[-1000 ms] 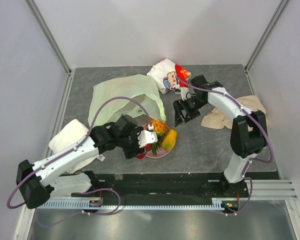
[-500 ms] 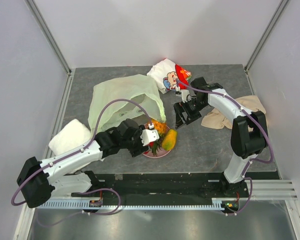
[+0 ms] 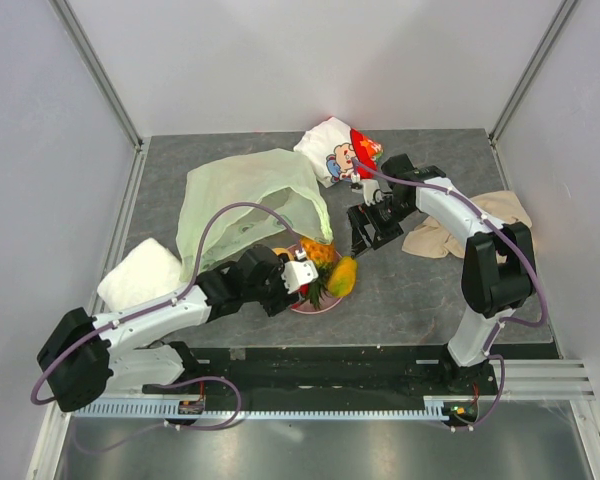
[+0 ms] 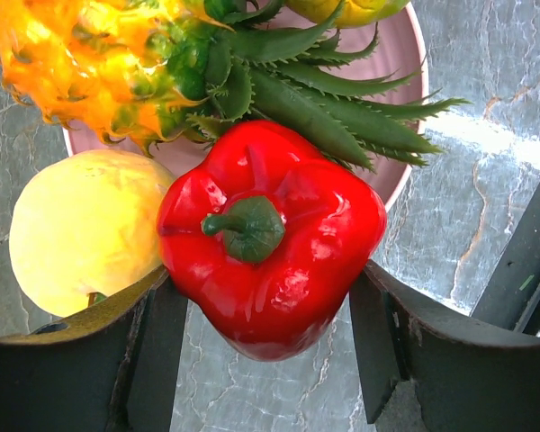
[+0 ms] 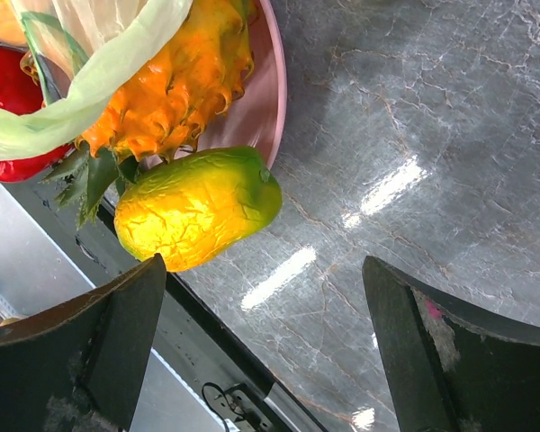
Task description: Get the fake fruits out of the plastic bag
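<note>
Left gripper [image 4: 261, 297] is clamped on the red pepper [image 4: 270, 243], a finger pressed to each side and the green stem facing the wrist camera. The pepper sits at the rim of the pink plate [image 4: 405, 135], touching the leafy crown of the pineapple [image 4: 90, 72], which lies across the plate. A pale yellow round fruit [image 4: 85, 229] sits just beside the pepper at the plate's edge. The mango [image 5: 198, 207] rests against the plate's opposite rim, partly on the desk [image 5: 414, 135].

A strip of the plastic bag [image 3: 250, 195] drapes over the pineapple; the rest lies crumpled on the desk behind the plate.

The right gripper [image 5: 265, 270] hangs above the desk near the mango, its jaws spread wide and holding nothing. A printed pouch [image 3: 335, 150] and a beige cloth [image 3: 460, 228] lie farther back and right.
</note>
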Motion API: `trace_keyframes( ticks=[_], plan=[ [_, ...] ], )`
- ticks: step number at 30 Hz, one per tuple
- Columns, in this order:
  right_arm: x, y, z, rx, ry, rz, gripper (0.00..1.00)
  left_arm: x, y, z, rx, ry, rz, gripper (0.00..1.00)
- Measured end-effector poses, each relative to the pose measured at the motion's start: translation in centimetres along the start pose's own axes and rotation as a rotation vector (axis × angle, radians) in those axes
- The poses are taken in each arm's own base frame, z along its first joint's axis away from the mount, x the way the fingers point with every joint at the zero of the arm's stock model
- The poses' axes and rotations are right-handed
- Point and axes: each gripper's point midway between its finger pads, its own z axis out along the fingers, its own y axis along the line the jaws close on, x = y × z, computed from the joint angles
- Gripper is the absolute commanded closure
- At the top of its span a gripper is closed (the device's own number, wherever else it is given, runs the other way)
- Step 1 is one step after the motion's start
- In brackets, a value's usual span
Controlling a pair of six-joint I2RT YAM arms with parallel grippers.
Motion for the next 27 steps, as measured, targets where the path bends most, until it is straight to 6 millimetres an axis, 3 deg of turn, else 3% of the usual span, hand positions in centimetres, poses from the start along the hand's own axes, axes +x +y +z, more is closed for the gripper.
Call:
trace_keyframes(
  ticks=[2,9,17,21,27],
  plan=[
    [0.0,0.0,0.0,0.000,0.000,-0.001,0.02,-0.1,0.0,0.0,-0.004,-0.003,-0.007,0.96],
    [0.0,0.0,0.0,-0.001,0.000,-0.004,0.02,0.0,0.1,0.1,-0.013,-0.001,-0.027,0.59],
    [0.0,0.0,0.0,-0.002,-0.001,-0.007,0.02,0.0,0.2,-0.9,-0.023,-0.005,-0.038,0.28],
    [0.0,0.1,0.0,-0.008,-0.001,-0.006,0.02,-0.7,0.1,-1.9,-0.023,-0.040,-0.034,0.28],
    [0.0,0.0,0.2,-0.011,0.003,-0.003,0.02,-0.8,-0.4,-1.7,0.005,-0.045,-0.035,0.30]
  ],
)
